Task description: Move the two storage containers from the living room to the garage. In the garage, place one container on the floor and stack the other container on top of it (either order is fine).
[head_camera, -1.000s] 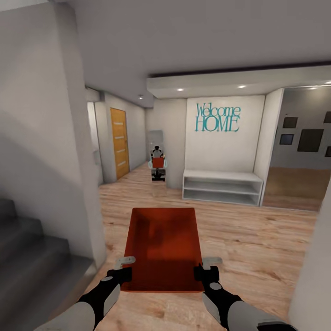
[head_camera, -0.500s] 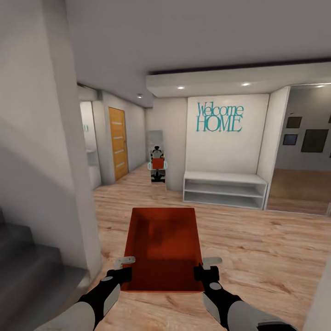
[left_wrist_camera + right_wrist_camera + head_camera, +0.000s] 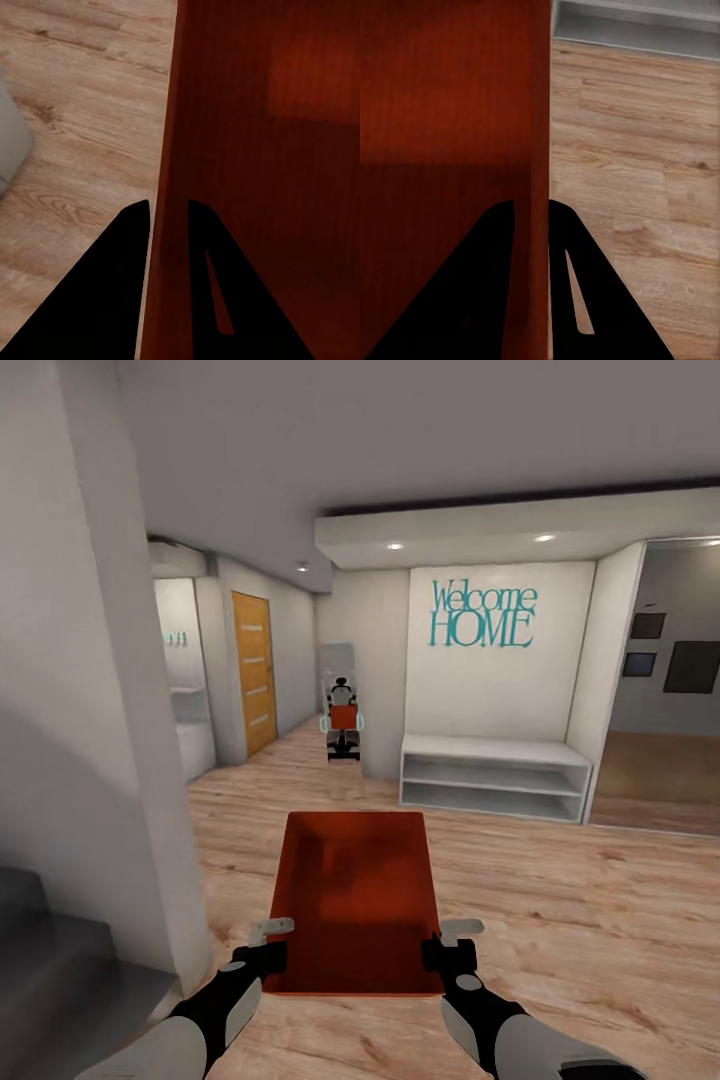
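Left hand (image 3: pixel 262 958) and right hand (image 3: pixel 448 955) each clamped a side wall of one storage container (image 3: pixel 355 900), carried low ahead of the robot over wood-plank floor (image 3: pixel 560 890). White shelf (image 3: pixel 490 772) far right. Judged: transit stage; garage unreached, stacking and second container outstanding.

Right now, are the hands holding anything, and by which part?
Yes: one storage container, carried above the wood floor. The left hand pinches its left side wall, the right hand its right side wall, both near the end closest to the robot.
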Robot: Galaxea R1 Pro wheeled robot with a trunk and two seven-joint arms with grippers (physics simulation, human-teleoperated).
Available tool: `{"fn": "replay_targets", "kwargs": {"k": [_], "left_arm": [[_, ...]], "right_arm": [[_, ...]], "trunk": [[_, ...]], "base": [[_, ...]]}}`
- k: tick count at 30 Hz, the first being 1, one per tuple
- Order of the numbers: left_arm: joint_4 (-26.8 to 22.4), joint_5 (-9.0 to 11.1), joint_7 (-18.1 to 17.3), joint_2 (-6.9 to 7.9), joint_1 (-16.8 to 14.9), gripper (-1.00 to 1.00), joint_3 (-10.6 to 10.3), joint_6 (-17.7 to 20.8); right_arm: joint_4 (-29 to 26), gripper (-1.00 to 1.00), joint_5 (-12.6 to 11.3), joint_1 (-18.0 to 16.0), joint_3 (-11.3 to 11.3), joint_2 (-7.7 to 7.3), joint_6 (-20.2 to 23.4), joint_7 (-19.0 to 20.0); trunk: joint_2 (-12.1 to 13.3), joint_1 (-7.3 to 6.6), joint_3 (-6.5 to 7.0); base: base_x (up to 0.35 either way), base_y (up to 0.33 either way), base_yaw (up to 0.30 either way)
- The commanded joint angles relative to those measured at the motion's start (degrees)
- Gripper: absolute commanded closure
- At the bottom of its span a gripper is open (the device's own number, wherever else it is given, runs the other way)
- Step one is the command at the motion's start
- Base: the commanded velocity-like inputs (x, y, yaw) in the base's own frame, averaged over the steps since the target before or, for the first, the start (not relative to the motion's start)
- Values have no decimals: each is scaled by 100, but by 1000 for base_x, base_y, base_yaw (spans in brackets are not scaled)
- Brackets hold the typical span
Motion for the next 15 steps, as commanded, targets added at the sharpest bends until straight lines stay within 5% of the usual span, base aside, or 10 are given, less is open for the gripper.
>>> {"fn": "replay_targets", "kwargs": {"k": [1, 15], "left_arm": [[-3, -11, 211, 24, 4, 100, -38, 6], [49, -11, 211, 23, 3, 100, -39, 6]], "right_arm": [[-232, 100, -92, -10, -476, 4, 22, 71], [-232, 100, -92, -10, -476, 4, 24, 71]], "trunk": [[-6, 4, -9], [-6, 4, -9]], "base": [[321, 0, 0], [321, 0, 0]]}}
